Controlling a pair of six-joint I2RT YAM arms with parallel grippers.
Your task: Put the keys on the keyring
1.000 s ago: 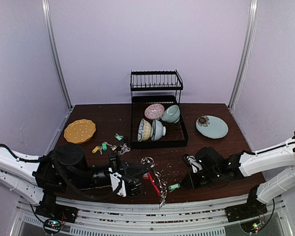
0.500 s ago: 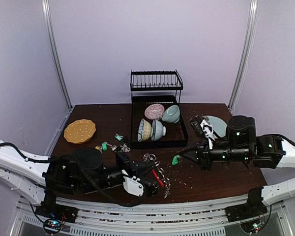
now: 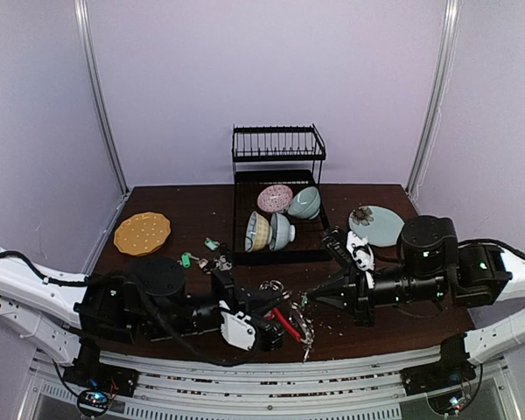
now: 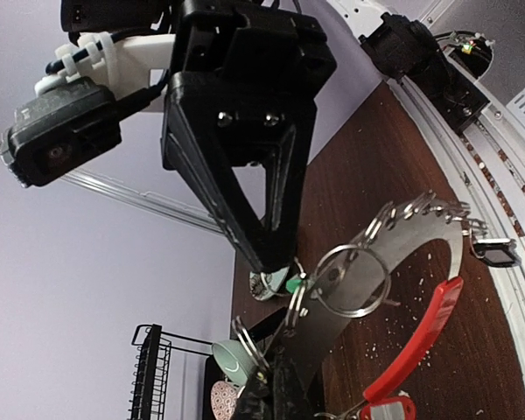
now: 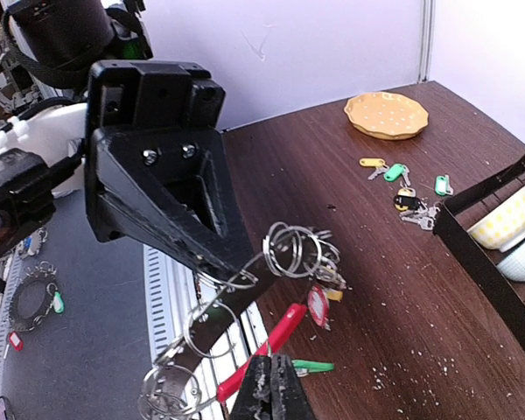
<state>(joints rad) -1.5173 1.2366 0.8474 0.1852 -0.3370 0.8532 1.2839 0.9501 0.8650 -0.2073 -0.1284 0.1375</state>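
My left gripper is shut on the keyring, a silver band with a red sleeve and several split rings, and holds it above the table's front. From the right, my right gripper is shut on a green-tagged key, its tip right at the split rings. In the left wrist view my left gripper pinches the band, and the green tag sits by the opposite fingertip. In the right wrist view my right gripper hangs just below the red sleeve. More keys lie loose on the table.
A black dish rack holding bowls stands mid-table. There is an orange plate at the back left and a teal plate at the back right. Crumbs speckle the brown table near the front.
My right gripper lifted the green key off the table, then swung left and down to the keyring. My left arm shifted right, carrying the keyring.
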